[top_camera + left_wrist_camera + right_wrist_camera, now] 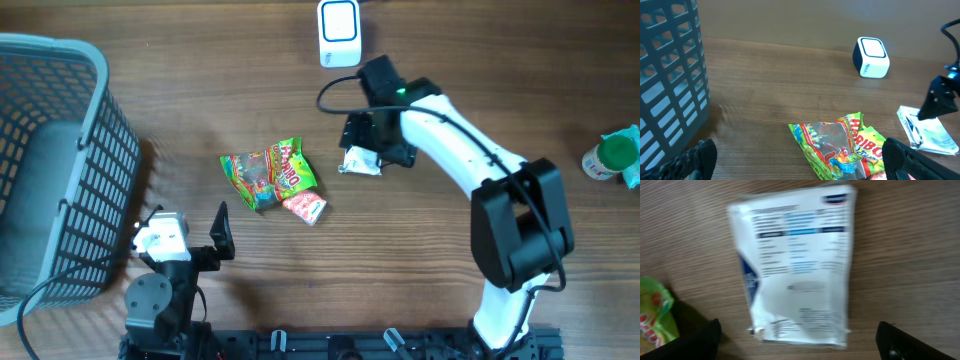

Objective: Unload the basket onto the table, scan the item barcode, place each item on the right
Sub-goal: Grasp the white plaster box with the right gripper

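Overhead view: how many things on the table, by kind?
Soft packets: 4 (green Haribo sweet bag, small red-pink packet, white printed sachet, teal packet)
Grey slatted plastic basket: 1
White box-shaped scanner: 1
Green-capped white bottle: 1
Total: 7

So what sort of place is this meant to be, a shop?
Probably a mock shop checkout on a wooden table: a small white box-shaped device, likely the barcode scanner, a grey plastic mesh basket, and loose goods, a colourful Haribo sweet bag and a white printed pouch.
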Available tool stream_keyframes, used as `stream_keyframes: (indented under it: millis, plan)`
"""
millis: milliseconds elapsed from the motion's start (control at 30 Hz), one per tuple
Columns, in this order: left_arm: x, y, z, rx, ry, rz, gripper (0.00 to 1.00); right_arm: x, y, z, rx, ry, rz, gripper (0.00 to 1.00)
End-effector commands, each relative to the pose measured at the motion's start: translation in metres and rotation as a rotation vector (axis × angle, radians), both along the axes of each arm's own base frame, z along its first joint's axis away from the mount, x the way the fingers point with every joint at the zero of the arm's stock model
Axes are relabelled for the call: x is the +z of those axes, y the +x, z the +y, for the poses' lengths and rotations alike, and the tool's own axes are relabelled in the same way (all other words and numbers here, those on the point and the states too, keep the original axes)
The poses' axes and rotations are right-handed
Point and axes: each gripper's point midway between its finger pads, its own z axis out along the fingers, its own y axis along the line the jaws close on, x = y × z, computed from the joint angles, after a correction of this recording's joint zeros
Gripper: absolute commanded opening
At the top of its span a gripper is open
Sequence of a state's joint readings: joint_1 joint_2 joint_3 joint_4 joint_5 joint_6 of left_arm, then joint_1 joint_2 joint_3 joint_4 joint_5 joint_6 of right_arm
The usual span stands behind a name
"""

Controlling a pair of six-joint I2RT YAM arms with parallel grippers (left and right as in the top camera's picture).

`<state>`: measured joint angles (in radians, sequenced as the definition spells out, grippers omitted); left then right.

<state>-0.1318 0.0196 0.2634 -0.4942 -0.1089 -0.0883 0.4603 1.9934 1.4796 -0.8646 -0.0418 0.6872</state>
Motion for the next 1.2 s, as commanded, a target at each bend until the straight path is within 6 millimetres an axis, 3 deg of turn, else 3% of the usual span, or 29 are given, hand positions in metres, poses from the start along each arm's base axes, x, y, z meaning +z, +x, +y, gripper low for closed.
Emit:
stream_keyframes:
  millis: [0, 500, 667, 833, 967, 1033, 1100, 1167]
  plan:
    - [-0.001, 0.000, 0.002, 0.012, -0.002, -0.002, 1.00, -0.005, 0.000, 0.006, 0.050, -0.068, -0.038, 1.00]
    - [-0.001, 0.000, 0.002, 0.012, -0.002, -0.002, 1.00, -0.006, 0.009, -0.009, 0.047, -0.181, -0.095, 1.00]
    - [-0.001, 0.000, 0.002, 0.012, -0.002, -0.002, 1.00, -0.039, 0.004, 0.003, 0.099, -0.143, -0.021, 1.00]
    - [-0.001, 0.000, 0.002, 0.012, -0.002, -0.002, 1.00, -0.052, 0.007, 0.008, 0.104, -0.125, -0.015, 1.00]
    - [-0.001, 0.000, 0.002, 0.012, -0.002, -0.002, 1.00, -0.064, -0.009, 0.004, 0.097, -0.136, 0.066, 0.99]
    - [-0.001, 0.000, 0.002, 0.012, -0.002, -0.002, 1.00, -0.064, -0.016, 0.005, 0.101, -0.124, 0.094, 0.96]
    - [-0.001, 0.000, 0.002, 0.012, -0.002, -0.002, 1.00, -0.064, -0.020, 0.009, 0.105, -0.098, 0.115, 0.82]
    - [-0.001, 0.000, 0.002, 0.012, -0.002, -0.002, 1.00, -0.062, -0.021, 0.014, 0.109, -0.070, 0.124, 0.75]
